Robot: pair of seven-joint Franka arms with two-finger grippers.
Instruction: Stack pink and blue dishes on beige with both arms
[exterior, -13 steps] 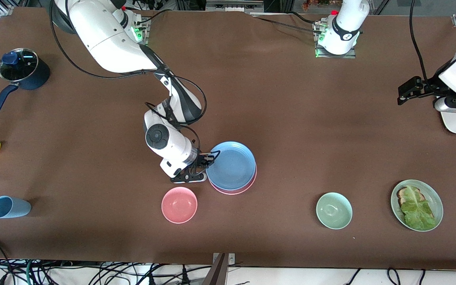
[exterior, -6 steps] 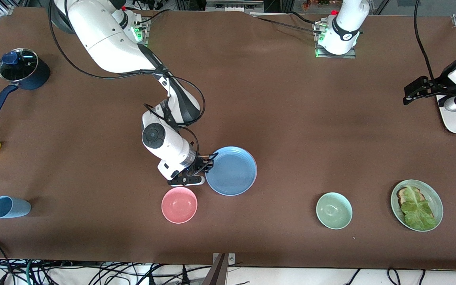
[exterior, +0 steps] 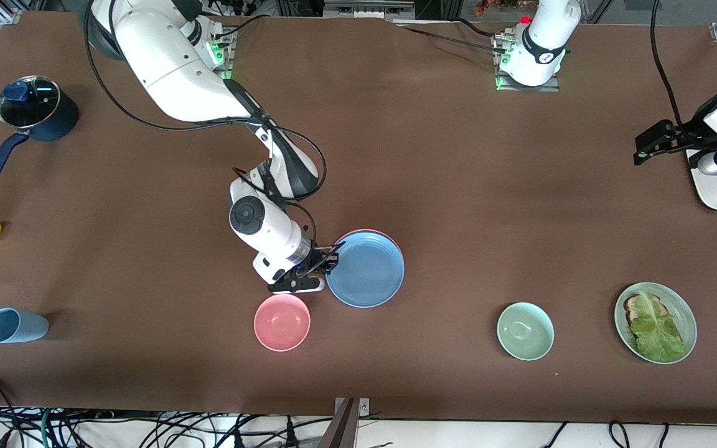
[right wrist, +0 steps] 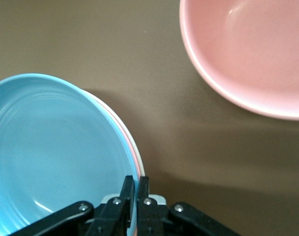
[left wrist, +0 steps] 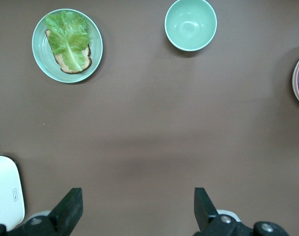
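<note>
Item, blue plate (exterior: 366,269): pinched at its rim by the closed right gripper (exterior: 323,261), atop the pink plate (exterior: 368,233) mid-table; to be squared before release; left gripper (left wrist: 134,209) wide open, empty, waiting.

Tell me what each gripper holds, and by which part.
The right gripper pinches the blue plate by its rim, over the pink plate. The left gripper is open and holds nothing.
</note>
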